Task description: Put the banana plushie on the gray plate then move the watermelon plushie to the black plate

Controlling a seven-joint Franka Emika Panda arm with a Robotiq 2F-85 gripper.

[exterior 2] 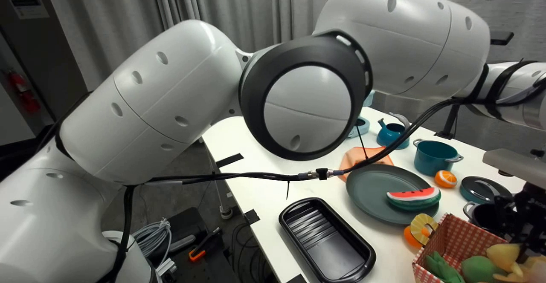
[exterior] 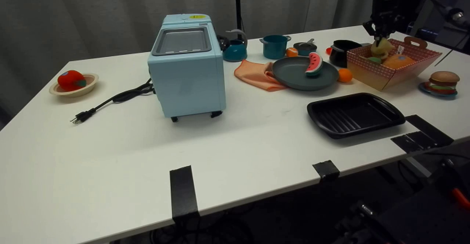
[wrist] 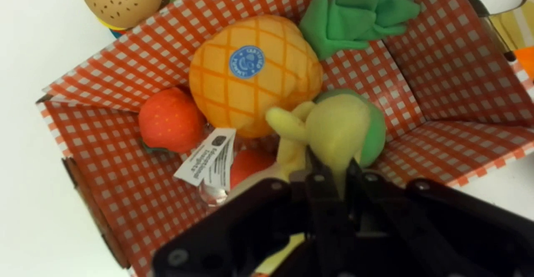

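Note:
The pale yellow banana plushie [wrist: 333, 122] is pinched between the fingertips of my gripper [wrist: 331, 164], over the checkered basket. It also shows in both exterior views [exterior: 382, 48] [exterior 2: 503, 255], with the gripper [exterior: 378, 38] [exterior 2: 521, 253] holding it from above. Part of it is hidden behind the fingers. The round gray plate [exterior: 290, 76] [exterior 2: 371, 187] lies on the table beside the basket. The watermelon plushie [exterior: 314, 64] [exterior 2: 413, 197] rests on that plate. The black rectangular plate [exterior: 371, 113] [exterior 2: 341, 249] lies nearer the table edge with nothing on it.
The basket [exterior: 367, 67] [wrist: 454, 60] holds a pineapple plushie [wrist: 254, 72], a red strawberry toy [wrist: 171, 120] and a green round toy [wrist: 375, 135]. A burger toy [exterior: 442, 82], an orange [exterior: 344, 75], a black pot [exterior: 343, 51], a teal pot [exterior: 274, 47] and a blue appliance [exterior: 189, 78] stand around.

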